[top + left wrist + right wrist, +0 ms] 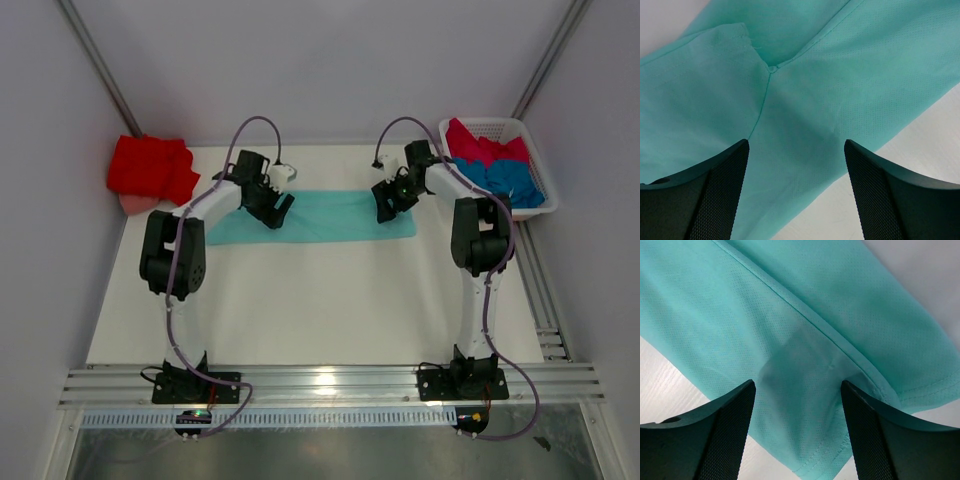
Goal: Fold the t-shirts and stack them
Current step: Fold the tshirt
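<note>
Now, watch the grab: both pincers stand wide apart and hold nothing, each hovering just above the soft mint-teal cloth t-shirt (310,217). It lies as a long, flat folded strip across the far half of the white table (320,300). Your left gripper (796,146) looks down on a sleeve seam near the strip's left end. Your right gripper (797,385) is over a hemmed corner near the right end.

The main risk, as I judge it, is catching only the top layer. The cloth is thin and doubled (the seams and a darker patch suggest more than one ply), so a shallow pinch could peel one layer and undo the fold. Closing one side before the other could drag the strip askew. The right gripper sits close to the hem edge, so a small miss could close on bare table.

Both arms reach forward from their bases with elbows raised and wrists bent down, turned inward toward each other.

The bright red cloth t-shirt (150,168) lies crumpled at the far left corner. The crimson-pink cloth t-shirt (485,148) and the blue cloth t-shirt (510,180) sit in the white slatted plastic basket (480,124) at far right, well apart from the work.
</note>
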